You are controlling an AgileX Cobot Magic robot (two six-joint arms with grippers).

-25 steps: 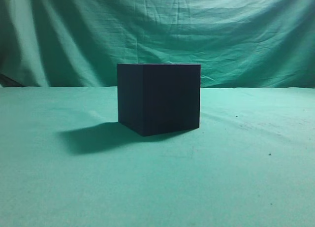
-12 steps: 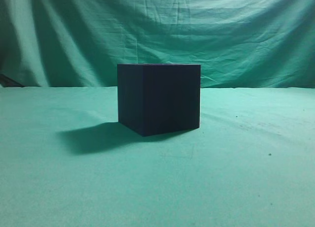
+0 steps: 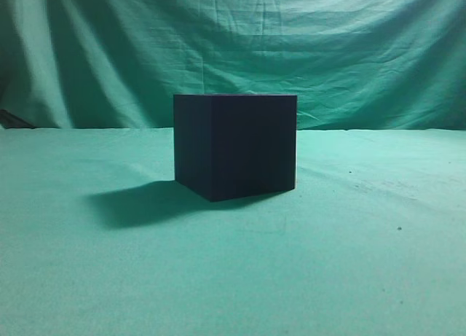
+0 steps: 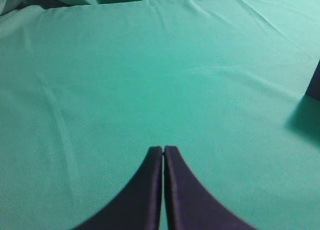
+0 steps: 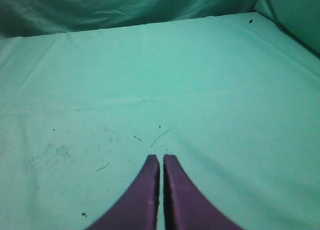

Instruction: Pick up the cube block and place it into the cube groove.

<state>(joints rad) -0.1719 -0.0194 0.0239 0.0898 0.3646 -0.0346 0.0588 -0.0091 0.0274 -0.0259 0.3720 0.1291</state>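
The cube groove (image 3: 237, 146), a large dark navy box, stands on the green cloth in the middle of the exterior view; its top recess does not show from this height. A sliver of it shows at the right edge of the left wrist view (image 4: 315, 83). The small cube block is out of view in every frame. My left gripper (image 4: 163, 149) is shut and empty over bare cloth, left of the box. My right gripper (image 5: 161, 157) is shut and empty over bare cloth. Neither gripper shows in the exterior view.
Green cloth covers the table (image 3: 349, 263) and hangs as a backdrop (image 3: 328, 44). The box casts a shadow to its left (image 3: 138, 201). Small dark specks and threads lie on the cloth ahead of the right gripper (image 5: 160, 137).
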